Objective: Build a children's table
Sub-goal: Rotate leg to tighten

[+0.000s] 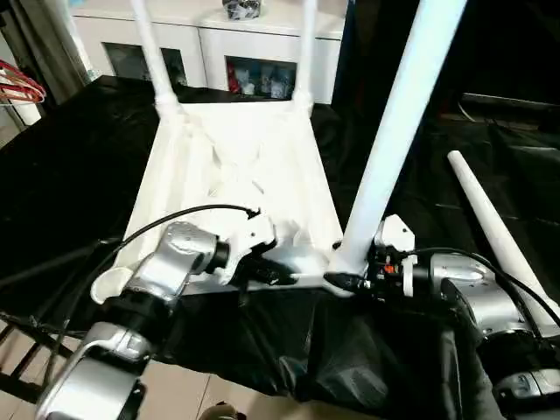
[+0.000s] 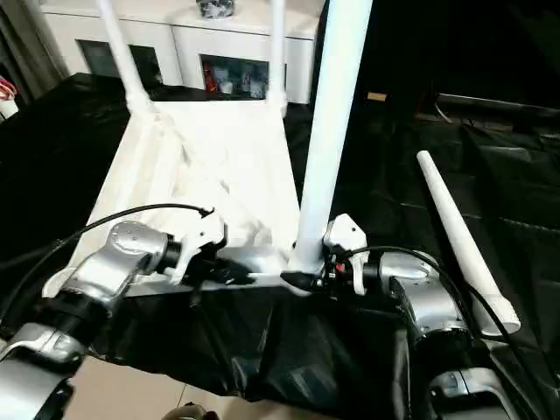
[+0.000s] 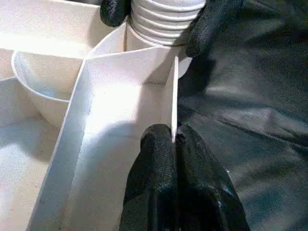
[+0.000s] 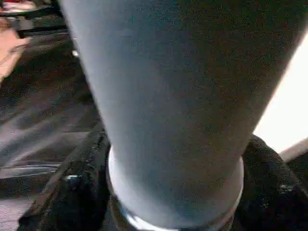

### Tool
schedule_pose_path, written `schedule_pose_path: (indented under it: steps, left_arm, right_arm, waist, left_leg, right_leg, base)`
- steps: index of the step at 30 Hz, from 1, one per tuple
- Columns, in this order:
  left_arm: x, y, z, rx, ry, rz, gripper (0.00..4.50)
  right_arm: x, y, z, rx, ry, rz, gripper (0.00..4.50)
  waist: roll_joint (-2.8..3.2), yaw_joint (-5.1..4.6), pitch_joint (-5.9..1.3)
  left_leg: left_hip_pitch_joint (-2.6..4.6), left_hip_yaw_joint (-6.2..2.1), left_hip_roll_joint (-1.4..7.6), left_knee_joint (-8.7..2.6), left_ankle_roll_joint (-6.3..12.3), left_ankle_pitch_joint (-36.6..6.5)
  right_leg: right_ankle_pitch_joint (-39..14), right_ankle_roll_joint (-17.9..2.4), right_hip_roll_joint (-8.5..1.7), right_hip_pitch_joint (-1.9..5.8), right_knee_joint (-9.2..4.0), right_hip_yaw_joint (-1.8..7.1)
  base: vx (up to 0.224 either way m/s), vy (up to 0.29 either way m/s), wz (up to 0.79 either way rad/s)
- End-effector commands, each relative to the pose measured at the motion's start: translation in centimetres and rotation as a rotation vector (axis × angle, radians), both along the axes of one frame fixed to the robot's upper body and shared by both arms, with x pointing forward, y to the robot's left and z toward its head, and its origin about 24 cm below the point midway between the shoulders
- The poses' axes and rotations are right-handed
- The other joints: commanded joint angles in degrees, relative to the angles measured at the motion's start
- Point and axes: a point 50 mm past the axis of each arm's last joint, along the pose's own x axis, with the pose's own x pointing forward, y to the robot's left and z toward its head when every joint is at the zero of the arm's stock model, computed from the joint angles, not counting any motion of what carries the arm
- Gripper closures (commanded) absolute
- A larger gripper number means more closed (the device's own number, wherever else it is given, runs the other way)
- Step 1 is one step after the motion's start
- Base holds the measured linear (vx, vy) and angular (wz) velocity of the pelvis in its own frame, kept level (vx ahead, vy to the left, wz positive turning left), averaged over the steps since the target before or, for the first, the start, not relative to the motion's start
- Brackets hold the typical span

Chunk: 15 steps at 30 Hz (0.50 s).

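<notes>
Left eye view showed the white table top [image 1: 236,166] lying upside down, ribbed side up, on a black sheet [image 1: 79,166]. 2 legs [image 1: 150,52] stood in its far corner sockets, in front of a white cabinet with glass doors [image 1: 219,44]. A 3rd leg [image 1: 394,131] rose, leaning slightly right, from the near right corner socket. The right gripper [image 1: 350,278] had its 2 black fingers [image 3: 207,24] set apart on either side of that leg's ribbed base. The left gripper [image 3: 173,144] was closed, its fingertips pinching a thin wall at the table top's near edge, just beside that corner. A 4th leg [image 1: 499,227] lay loose on the sheet to the right, well apart from the top. The near left socket [image 1: 112,282] stood empty.
</notes>
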Motion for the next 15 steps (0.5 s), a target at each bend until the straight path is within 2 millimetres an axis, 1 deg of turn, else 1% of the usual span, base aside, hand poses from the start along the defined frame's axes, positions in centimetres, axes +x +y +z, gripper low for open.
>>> schedule_pose_path:
  steps: [1, 3, 4, 7, 8, 9, 10, 11, 12, 13, 14, 15]
  left_arm:
    - [0.0, -1.7, 1.7, -0.09, -0.053, -0.064, 4.5]
    - [0.0, -1.7, 1.6, -0.093, -0.052, -0.065, 4.5]
    - [0.0, -1.7, 1.6, -0.093, -0.052, -0.066, 4.5]
    - [0.1, -2.1, 1.5, -0.101, -0.062, -0.031, 4.5]
    - [0.3, -2.4, 1.5, -0.111, -0.071, 0.003, 4.5]
    - [0.4, -2.5, 1.5, -0.112, -0.073, 0.011, 4.5]
    - [0.5, -2.7, 1.5, -0.115, -0.082, 0.034, 4.5]
    - [0.8, -3.2, 1.5, -0.119, -0.106, 0.08, 4.5]
    - [1.1, -3.7, 1.5, -0.119, -0.128, 0.128, 4.5]
    - [1.3, -4.2, 1.5, -0.119, -0.141, 0.162, 4.5]
    - [1.5, -4.6, 1.5, -0.121, -0.15, 0.183, 4.5]
    - [1.6, -4.9, 1.5, -0.121, -0.159, 0.214, 4.5]
  right_arm:
    - [-1.1, 1.9, -1.1, 0.001, 0.07, 0.123, 1.6]
    - [-1.3, 1.9, -1.1, 0.003, 0.075, 0.126, 1.67]
    - [-1.3, 1.9, -1.1, 0.005, 0.078, 0.128, 1.7]
    - [-1.2, 2.2, -1.4, 0.021, 0.081, 0.081, 1.73]
    - [-0.8, 2.5, -1.6, 0.029, 0.076, 0.026, 1.73]
    - [-0.7, 2.5, -1.6, 0.029, 0.074, 0.009, 1.73]
    - [-0.3, 2.7, -1.8, 0.026, 0.07, -0.043, 1.73]
    - [0.4, 3.0, -2.1, 0.025, 0.057, -0.141, 1.73]
    - [1.1, 3.3, -2.4, 0.018, 0.057, -0.238, 1.74]
    - [1.6, 3.6, -2.7, 0.007, 0.059, -0.312, 1.74]
    - [1.9, 3.9, -2.9, -0.002, 0.058, -0.358, 1.74]
    - [2.1, 4.2, -3.1, -0.008, 0.06, -0.399, 1.74]
  waist:
    - [-0.48, -0.19, -3.64]
    - [-0.57, -0.2, -3.6]
    - [-0.51, -0.18, -3.61]
    - [-0.62, -0.17, -3.67]
    - [-0.6, -0.27, -3.59]
    - [-0.62, -0.28, -3.58]
    - [-0.6, -0.41, -3.5]
    - [-0.76, -0.52, -3.4]
    - [-0.78, -0.76, -3.34]
    - [-0.88, -1.65, -3.2]
    - [-0.91, -1.95, -3.18]
    - [-0.81, -2.42, -3.14]
  left_leg:
    - [0.81, -1.28, 4.31, -3.75, 5.31, -8.4]
    - [0.77, -1.29, 4.24, -3.78, 5.05, -8.6]
    - [0.79, -1.3, 4.25, -3.77, 4.9, -8.7]
    - [0.75, -1.29, 4.2, -3.72, 4.82, -8.3]
    - [0.74, -1.31, 4.2, -3.78, 4.68, -8.4]
    - [0.76, -1.33, 4.18, -3.8, 4.55, -8.7]
    - [0.88, -1.31, 4.15, -3.85, 4.14, -9.4]
    - [0.87, -1.35, 4.1, -3.94, 3.88, -9.9]
    - [0.79, -1.44, 4.08, -4.05, 3.41, -10.1]
    - [0.83, -1.66, 3.89, -4.29, 1.72, -11.9]
    - [0.9, -1.75, 3.9, -4.34, 1.33, -12.3]
    - [0.9, -1.74, 3.8, -4.32, 1.12, -12.8]
  right_leg:
    - [-12.1, -11.5, -6.27, 2.44, -4.04, 3.69]
    - [-12.6, -11.4, -6.3, 2.53, -4.12, 3.67]
    - [-12.9, -11.4, -6.33, 2.51, -4.14, 3.68]
    - [-12.6, -11.2, -6.33, 2.56, -4.09, 3.7]
    - [-12.7, -11.3, -6.33, 2.47, -4.1, 3.7]
    - [-13.2, -11.2, -6.39, 2.51, -4.18, 3.68]
    - [-14.4, -11.1, -6.4, 2.38, -4.34, 3.7]
    - [-15.6, -10.9, -6.44, 2.41, -4.5, 3.68]
    - [-16.6, -10.7, -6.49, 2.39, -4.52, 3.7]
    - [-20.2, -9.9, -6.57, 2.49, -4.97, 3.48]
    - [-21.1, -9.6, -6.58, 2.52, -5.02, 3.48]
    - [-22.0, -9.2, -6.53, 2.45, -5.25, 3.53]
  base:
    - [0.0, 0.0, 0.0]
    - [0.0, 0.0, 0.0]
    - [0.0, 0.0, 0.0]
    - [0.0, 0.0, 0.0]
    - [0.0, 0.0, 0.0]
    - [0.0, 0.0, 0.0]
    - [0.0, 0.0, 0.0]
    - [0.0, 0.0, 0.0]
    - [0.0, 0.0, 0.0]
    - [0.0, 0.0, 0.0]
    - [0.0, 0.0, 0.0]
    - [0.0, 0.0, 0.0]
